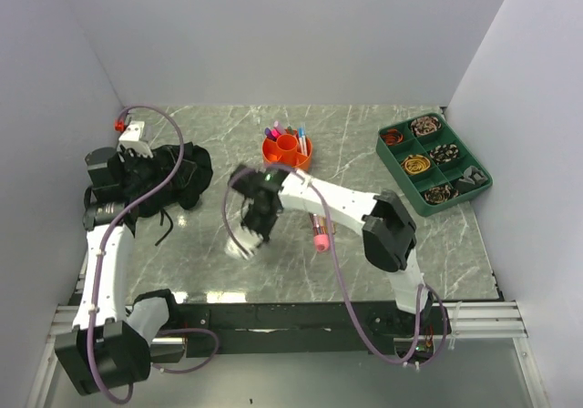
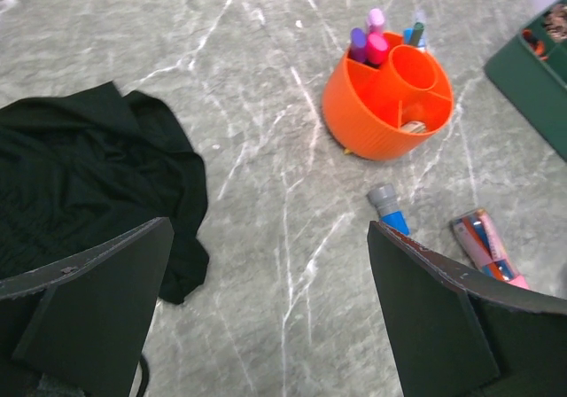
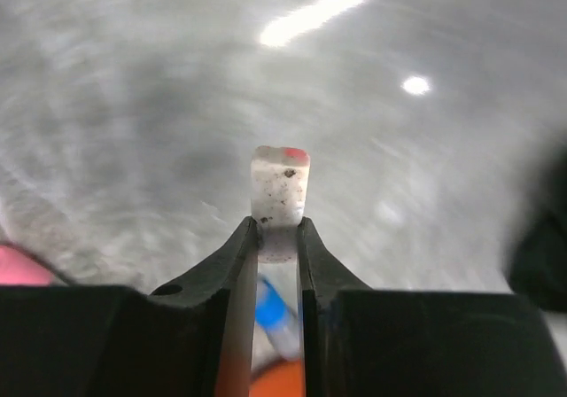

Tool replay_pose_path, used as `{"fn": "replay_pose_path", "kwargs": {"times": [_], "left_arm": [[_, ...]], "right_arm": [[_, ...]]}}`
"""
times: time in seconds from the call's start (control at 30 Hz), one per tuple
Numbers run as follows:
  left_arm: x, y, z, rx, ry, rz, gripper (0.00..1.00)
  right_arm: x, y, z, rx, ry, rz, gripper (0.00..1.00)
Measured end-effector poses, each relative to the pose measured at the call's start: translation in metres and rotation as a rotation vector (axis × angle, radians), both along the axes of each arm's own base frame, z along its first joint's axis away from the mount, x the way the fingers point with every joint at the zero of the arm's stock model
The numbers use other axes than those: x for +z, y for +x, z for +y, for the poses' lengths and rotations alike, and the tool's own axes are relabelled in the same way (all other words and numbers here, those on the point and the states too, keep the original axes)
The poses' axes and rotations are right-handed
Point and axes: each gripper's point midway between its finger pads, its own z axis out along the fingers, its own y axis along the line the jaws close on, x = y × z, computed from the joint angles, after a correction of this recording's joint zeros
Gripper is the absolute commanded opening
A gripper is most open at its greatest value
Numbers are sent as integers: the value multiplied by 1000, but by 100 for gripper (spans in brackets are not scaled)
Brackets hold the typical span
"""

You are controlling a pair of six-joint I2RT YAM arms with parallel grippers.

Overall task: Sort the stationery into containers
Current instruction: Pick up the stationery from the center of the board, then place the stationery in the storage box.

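Right gripper (image 3: 277, 230) pinches a small white eraser (image 3: 280, 189), jaws narrow around it. Left gripper (image 2: 267, 229) is spread wide and empty, beside the black cloth (image 2: 80, 175).

Glossy table (image 1: 364, 262) — matt cloth (image 2: 80, 175) (smooth plastic holder (image 2: 363, 113))

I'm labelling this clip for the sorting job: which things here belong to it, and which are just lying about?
Job: orange holder, pens in it, white eraser in the right gripper, blue marker, pink-capped marker.
Lying about: black cloth, green tray.
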Motion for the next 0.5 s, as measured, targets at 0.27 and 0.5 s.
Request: {"fn": "replay_pose_path", "kwargs": {"times": [0.27,0.5], "left_arm": [[-3,37,0,-37,-50,60,99],[-2,68,4,-44,-67,92,99]], "right_arm": [[82,88,-11,-518,205,100,9],[53,156,-83,-844,143,60,8]]}}
